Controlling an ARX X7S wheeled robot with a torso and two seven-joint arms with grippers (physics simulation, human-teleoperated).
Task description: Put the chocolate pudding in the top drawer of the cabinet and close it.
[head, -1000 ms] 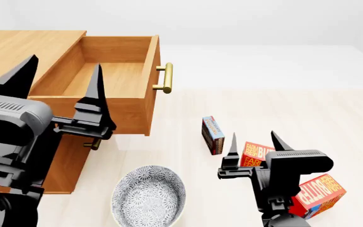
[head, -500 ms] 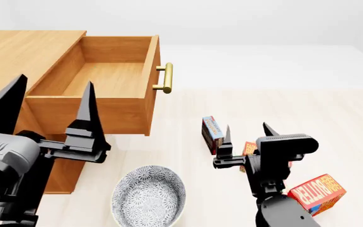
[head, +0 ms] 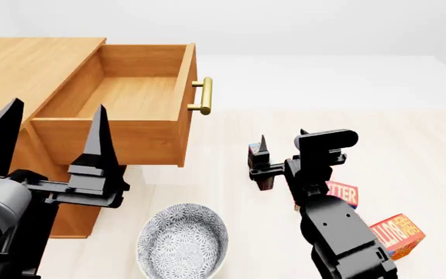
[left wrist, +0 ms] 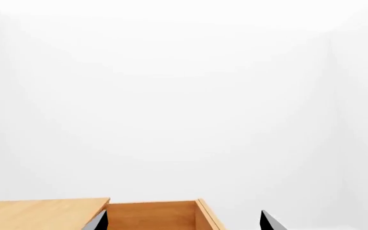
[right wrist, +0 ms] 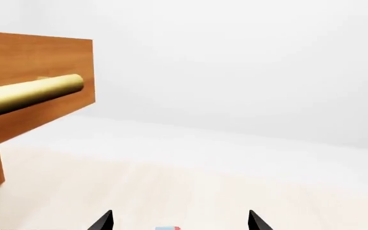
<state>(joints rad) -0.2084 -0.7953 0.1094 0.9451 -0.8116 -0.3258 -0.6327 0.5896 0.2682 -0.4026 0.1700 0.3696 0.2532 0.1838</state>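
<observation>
Wood-grain top drawer (head: 137, 99), brass bar, boxy chocolate pudding (head: 263, 173) seemingly beneath black end effector (head: 282, 143)

Light-brown wood grain, matt, on cabinet (head: 29, 64) and top drawer (head: 141, 96). Polished brass metal on bar handle (head: 204, 96), soft sheen. Printed card look on butter boxes (head: 397, 232). Patterned glazed look on bowl (head: 183, 241). Matt black plastic-looking left claw (head: 49, 139) and right claw (head: 281, 145). Pale wood-grain tabletop (head: 409, 145), smooth.
</observation>
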